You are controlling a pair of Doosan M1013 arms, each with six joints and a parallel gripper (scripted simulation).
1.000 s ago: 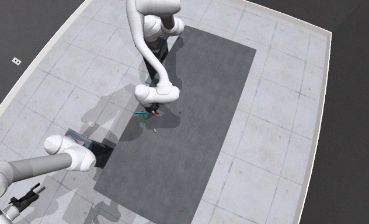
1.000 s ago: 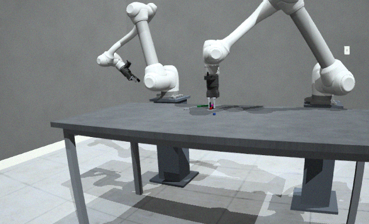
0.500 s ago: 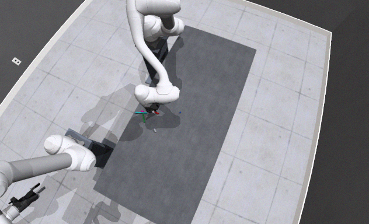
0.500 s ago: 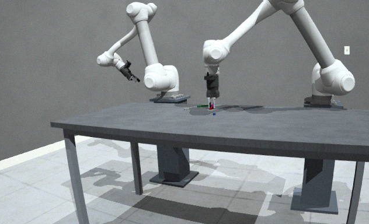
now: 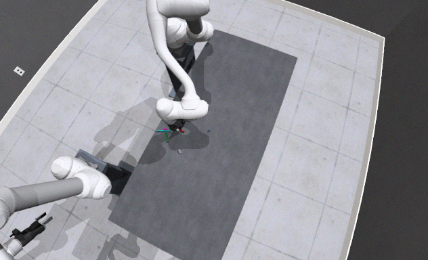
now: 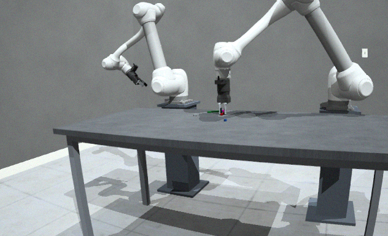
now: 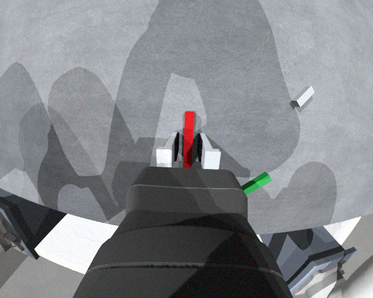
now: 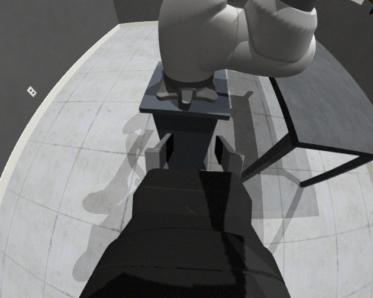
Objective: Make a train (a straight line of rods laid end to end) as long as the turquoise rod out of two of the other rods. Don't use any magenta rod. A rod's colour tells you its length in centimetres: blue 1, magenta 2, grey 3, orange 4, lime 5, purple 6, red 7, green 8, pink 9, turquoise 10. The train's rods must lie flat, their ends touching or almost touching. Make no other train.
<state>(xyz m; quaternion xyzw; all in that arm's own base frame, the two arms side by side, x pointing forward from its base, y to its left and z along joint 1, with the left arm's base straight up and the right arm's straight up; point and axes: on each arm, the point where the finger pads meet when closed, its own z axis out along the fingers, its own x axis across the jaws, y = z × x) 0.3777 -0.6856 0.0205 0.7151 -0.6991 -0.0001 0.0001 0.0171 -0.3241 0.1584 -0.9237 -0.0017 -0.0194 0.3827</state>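
The red rod [image 5: 181, 131] [image 6: 221, 114] [image 7: 189, 122] lies between the fingers of my left gripper [image 6: 223, 112] [image 7: 188, 141], which is part open, low over the table. A gap shows on each side of the rod. The grey rod [image 5: 179, 152] [image 6: 196, 115] [image 7: 305, 96] lies apart from it. The turquoise rod [image 5: 162, 131] lies near the table edge; I cannot make it out in the exterior view. My right gripper [image 5: 47, 217] [image 6: 143, 83] [image 8: 194, 143] is open and empty, away from the table.
The green rod [image 5: 166, 137] [image 6: 212, 112] [image 7: 258, 182] lies beside the turquoise one, partly hidden in the left wrist view. The magenta rod [image 5: 165, 128] [image 6: 223, 110] is close to the turquoise rod. The blue rod [image 5: 208, 131] [image 6: 225, 120] lies alone beyond the red rod.
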